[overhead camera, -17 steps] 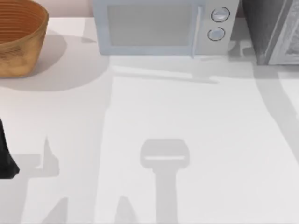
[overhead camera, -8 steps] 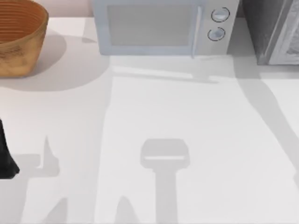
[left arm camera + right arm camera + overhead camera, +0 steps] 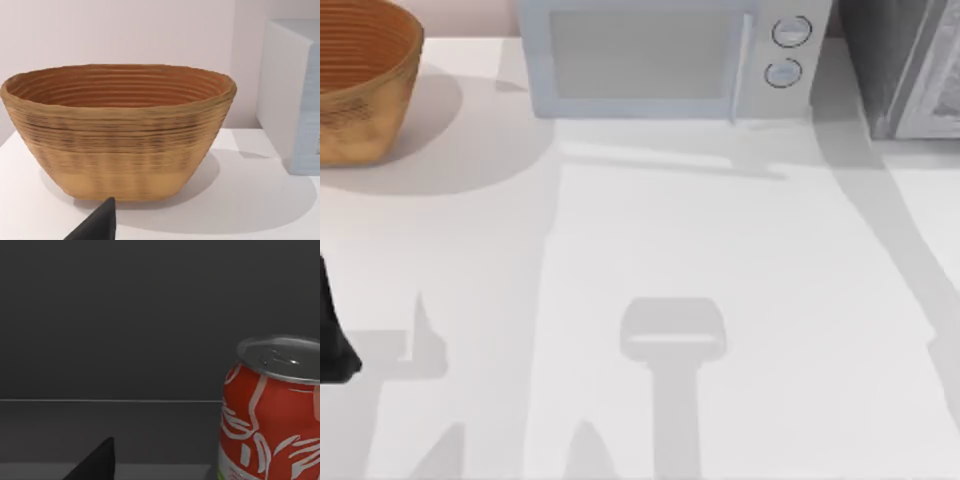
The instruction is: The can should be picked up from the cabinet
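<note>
The white counter carries a microwave along its far edge, a grey cabinet at far right and a woven basket at far left. Inside the dark cabinet the red can stands upright, long axis vertical, silver top up, its right side and base cut off. The left tool sits parked at the counter's left edge, facing the basket. Of each tool one dark fingertip shows, so I cannot tell either one's opening or grasp.
</note>
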Tool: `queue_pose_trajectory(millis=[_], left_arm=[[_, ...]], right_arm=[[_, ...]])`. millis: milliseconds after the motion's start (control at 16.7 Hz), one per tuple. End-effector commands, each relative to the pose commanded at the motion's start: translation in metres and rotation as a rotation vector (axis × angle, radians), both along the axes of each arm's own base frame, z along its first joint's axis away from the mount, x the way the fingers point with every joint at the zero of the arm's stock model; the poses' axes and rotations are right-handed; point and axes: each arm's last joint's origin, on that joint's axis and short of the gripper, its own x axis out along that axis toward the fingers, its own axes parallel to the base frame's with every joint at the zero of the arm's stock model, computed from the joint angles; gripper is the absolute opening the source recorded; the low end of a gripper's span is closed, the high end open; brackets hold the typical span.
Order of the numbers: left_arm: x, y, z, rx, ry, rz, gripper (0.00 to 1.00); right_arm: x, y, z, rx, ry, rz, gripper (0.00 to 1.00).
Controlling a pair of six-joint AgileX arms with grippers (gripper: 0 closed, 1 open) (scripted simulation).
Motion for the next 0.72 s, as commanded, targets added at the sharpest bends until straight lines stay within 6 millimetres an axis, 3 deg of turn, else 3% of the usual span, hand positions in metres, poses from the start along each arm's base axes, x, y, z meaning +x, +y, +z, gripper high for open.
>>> queue_pose_trajectory(millis=[180, 420, 720], left_arm=[[0.000, 0.000, 0.000, 0.000, 0.000, 0.000, 1.00], [0.000, 0.000, 0.000, 0.000, 0.000, 0.000, 1.00], [0.000, 0.000, 0.000, 0.000, 0.000, 0.000, 1.00]], right_arm=[[0.021, -0.001, -0.001, 0.000, 0.000, 0.000, 1.00], [0.023, -0.001, -0.001, 0.000, -0.001, 0.000, 1.00], [0.023, -0.001, -0.001, 0.000, -0.001, 0.000, 0.62]])
